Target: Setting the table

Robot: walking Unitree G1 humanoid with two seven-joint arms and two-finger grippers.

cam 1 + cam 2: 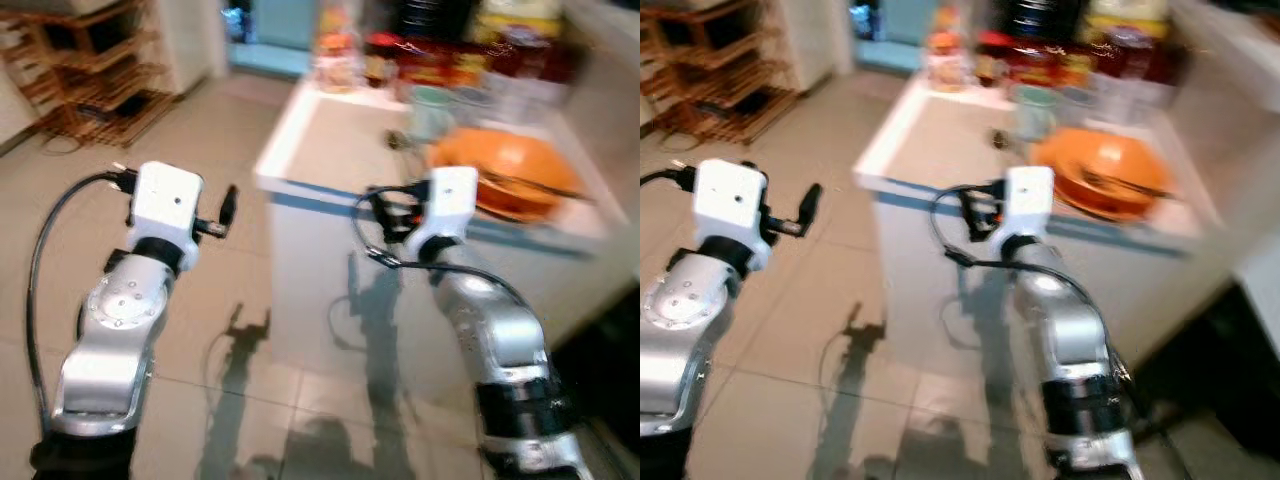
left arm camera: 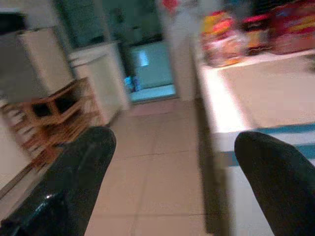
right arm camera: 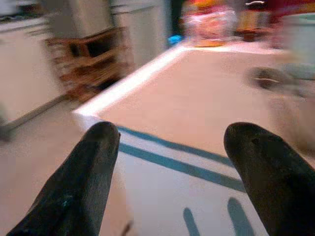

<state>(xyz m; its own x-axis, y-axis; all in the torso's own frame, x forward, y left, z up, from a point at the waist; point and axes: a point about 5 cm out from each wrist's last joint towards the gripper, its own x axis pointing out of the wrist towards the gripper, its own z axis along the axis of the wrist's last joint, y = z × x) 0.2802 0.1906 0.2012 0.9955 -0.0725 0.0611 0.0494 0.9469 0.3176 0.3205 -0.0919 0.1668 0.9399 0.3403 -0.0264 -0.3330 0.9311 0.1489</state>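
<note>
Ahead, in the upper middle of the head views, stands a white counter [image 1: 330, 150] with a blue stripe along its front edge. On it, toward the upper right of the frame, lies an orange bowl [image 1: 505, 170] with what looks like dark utensils resting across it, though blur keeps them from being told apart. Just beyond the bowl sits a pale green cup [image 1: 432, 108], and along the far edge of the counter runs a row of red and yellow packaged goods [image 1: 420, 55], too smeared to name.

The right tool [image 3: 170, 162] hangs in front of the counter's near edge, its two black fingers [image 3: 83, 182] spread wide with nothing between them; past them the wrist view shows the blue stripe and the pale counter top. The right arm [image 1: 495, 340] rises from the lower right of the frame.

The left tool [image 2: 172, 172] is held over the tiled floor [image 1: 220, 130] at the left of the frame, beside the counter's corner, its fingers [image 2: 74, 182] likewise wide apart and empty. A wooden rack [image 1: 95, 70] stands in the upper left corner.
</note>
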